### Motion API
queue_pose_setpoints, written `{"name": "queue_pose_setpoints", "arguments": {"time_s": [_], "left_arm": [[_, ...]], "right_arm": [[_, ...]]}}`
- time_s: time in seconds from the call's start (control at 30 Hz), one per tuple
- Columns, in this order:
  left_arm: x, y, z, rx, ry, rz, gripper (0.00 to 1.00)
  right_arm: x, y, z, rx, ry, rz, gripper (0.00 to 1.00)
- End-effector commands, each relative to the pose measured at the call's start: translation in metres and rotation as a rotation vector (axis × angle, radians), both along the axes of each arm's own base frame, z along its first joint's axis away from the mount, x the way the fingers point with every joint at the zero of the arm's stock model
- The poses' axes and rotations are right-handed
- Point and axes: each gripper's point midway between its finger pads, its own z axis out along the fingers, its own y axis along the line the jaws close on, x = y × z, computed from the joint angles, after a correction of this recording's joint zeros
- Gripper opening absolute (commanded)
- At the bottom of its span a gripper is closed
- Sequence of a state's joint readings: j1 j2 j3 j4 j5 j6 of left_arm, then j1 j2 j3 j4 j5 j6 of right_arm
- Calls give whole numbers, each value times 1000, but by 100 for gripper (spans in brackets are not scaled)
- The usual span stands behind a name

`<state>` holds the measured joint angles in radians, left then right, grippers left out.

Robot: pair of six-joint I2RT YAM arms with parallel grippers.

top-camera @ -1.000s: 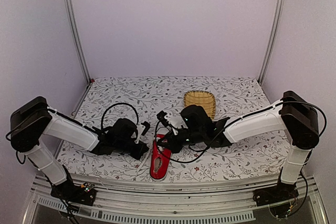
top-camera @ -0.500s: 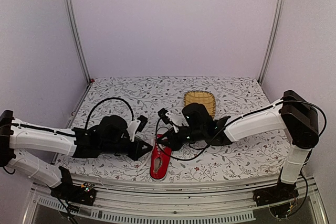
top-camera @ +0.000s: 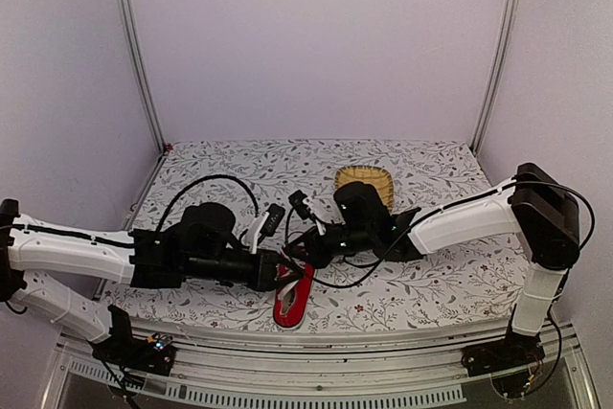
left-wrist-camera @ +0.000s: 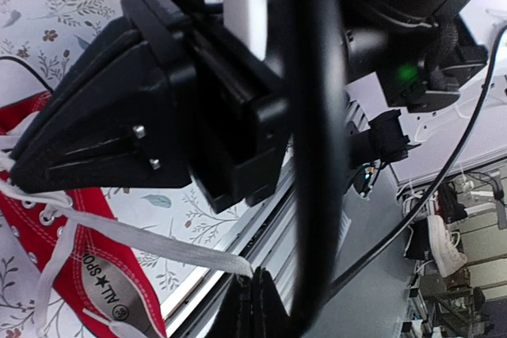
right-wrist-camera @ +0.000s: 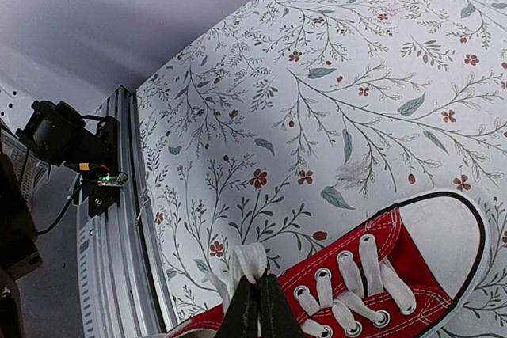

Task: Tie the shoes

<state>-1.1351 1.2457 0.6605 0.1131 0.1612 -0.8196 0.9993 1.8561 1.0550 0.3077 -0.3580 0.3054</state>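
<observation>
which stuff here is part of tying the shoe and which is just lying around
Part of the job:
- red sneaker
- white laces
- left tool, shut on a lace
- right tool, shut on a lace

Just lying about:
- yellow basket, behind the sneaker
- flowered table cover
</observation>
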Motion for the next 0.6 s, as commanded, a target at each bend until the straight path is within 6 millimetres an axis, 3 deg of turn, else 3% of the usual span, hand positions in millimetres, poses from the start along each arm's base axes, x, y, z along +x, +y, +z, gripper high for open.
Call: {"name": "queue_pose_setpoints", "arguments": {"time_s": [0.0,0.13,0.37,0.47,0.57], "left_arm": [[-5,-23,27,-95,37,-25,0],[-13,-31,29,-151,89,-58,0],[-24,-38,64,-294,107,-94,0],[-21,-36,60,-268,108,-68,0],[-20,-33,44,-241,128,-50,0]], "right_arm": [[5,8,10,39,-4,2,2],[6,7,10,37,-5,-4,2],[8,8,9,36,0,-11,2],[8,9,9,37,-2,-9,2],[8,9,9,36,-1,-9,2]]}}
